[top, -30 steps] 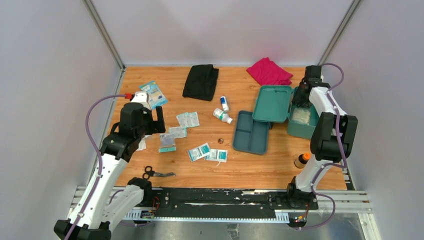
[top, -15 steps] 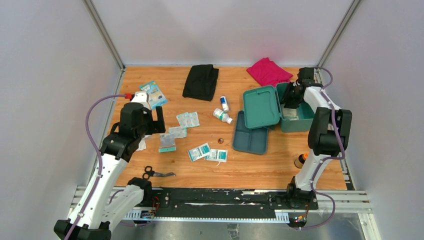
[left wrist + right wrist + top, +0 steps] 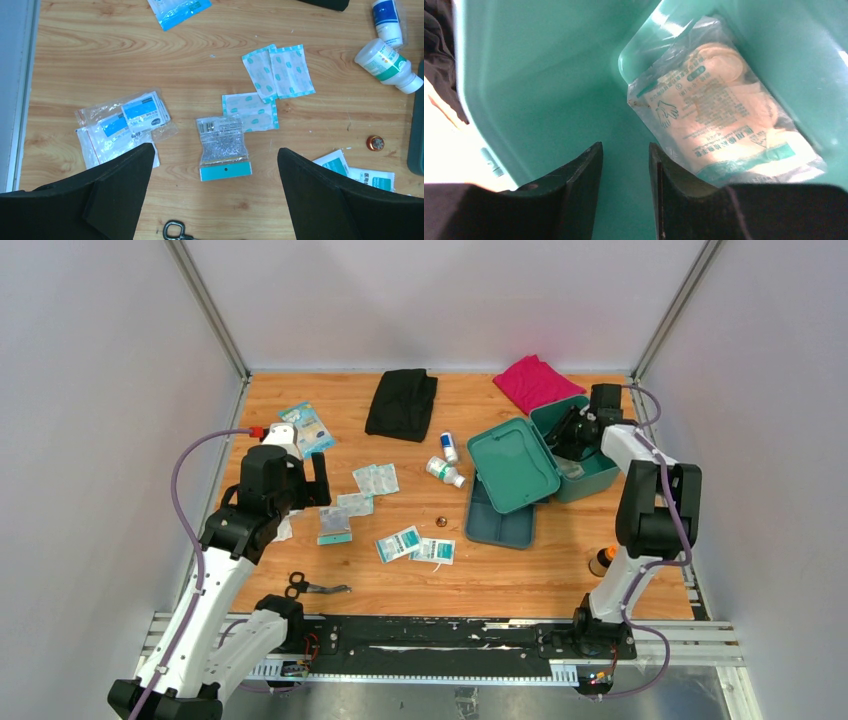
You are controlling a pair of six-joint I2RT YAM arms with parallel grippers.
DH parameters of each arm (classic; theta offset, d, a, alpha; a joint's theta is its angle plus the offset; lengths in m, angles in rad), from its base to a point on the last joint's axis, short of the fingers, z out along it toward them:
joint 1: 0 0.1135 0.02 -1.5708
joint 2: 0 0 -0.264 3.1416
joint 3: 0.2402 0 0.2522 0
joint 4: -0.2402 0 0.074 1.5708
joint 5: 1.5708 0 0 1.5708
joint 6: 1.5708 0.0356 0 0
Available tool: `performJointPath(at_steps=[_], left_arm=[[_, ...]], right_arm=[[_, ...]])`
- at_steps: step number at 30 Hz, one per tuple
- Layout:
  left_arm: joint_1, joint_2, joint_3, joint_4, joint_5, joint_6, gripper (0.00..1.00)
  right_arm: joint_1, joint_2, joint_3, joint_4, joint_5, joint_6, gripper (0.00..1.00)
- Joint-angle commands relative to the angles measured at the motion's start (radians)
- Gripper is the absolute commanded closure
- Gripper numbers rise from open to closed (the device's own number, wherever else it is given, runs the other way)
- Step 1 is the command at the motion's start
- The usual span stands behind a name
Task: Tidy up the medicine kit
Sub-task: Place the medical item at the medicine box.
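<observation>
The teal medicine kit [image 3: 592, 472] sits open at the back right, its lid [image 3: 512, 465] tilted up to the left. Its two-compartment tray [image 3: 503, 515] lies on the table in front. My right gripper [image 3: 572, 432] reaches into the box; in the right wrist view [image 3: 625, 146] its jaws stand narrowly apart on the teal wall [image 3: 549, 90]. A glove packet [image 3: 719, 125] lies inside the box. My left gripper [image 3: 215, 148] is open and empty, hovering above a clear packet with a teal strip [image 3: 222, 147]; it also shows in the top view [image 3: 300, 490].
Sachets [image 3: 376, 479], flat packets [image 3: 415, 543], two white bottles [image 3: 445, 472], a small brown disc [image 3: 441, 521] and scissors [image 3: 315, 587] lie mid-table. A black cloth [image 3: 402, 403] and a pink cloth [image 3: 538, 382] lie at the back. An orange-capped bottle [image 3: 603, 560] stands front right.
The right gripper has moved left and the kit has slid and turned with it, so the lid now overlaps more of the tray's far end. The left arm has not moved.
</observation>
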Motion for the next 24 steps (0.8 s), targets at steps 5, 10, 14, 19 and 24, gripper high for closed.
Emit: performJointPath(at_steps=[5,10,14,19,24], left_arm=[[0.009,-0.001,-0.008,0.004,0.012,0.016,0.0],[0.009,-0.001,-0.008,0.004,0.015,0.016,0.0],[0.009,-0.002,-0.009,0.004,0.015,0.016,0.0],[0.009,-0.003,-0.008,0.005,0.015,0.016,0.0],[0.009,-0.003,-0.008,0.005,0.014,0.016,0.0]], right_arm=[[0.013,-0.178,0.081,-0.143,0.287,-0.13,0.49],[0.013,-0.245,0.1,-0.18,0.225,-0.273,0.42],[0.019,-0.212,0.164,-0.268,0.056,-0.376,0.37],[0.055,-0.149,0.217,-0.377,0.007,-0.494,0.26],[0.076,-0.083,0.252,-0.434,-0.005,-0.539,0.22]])
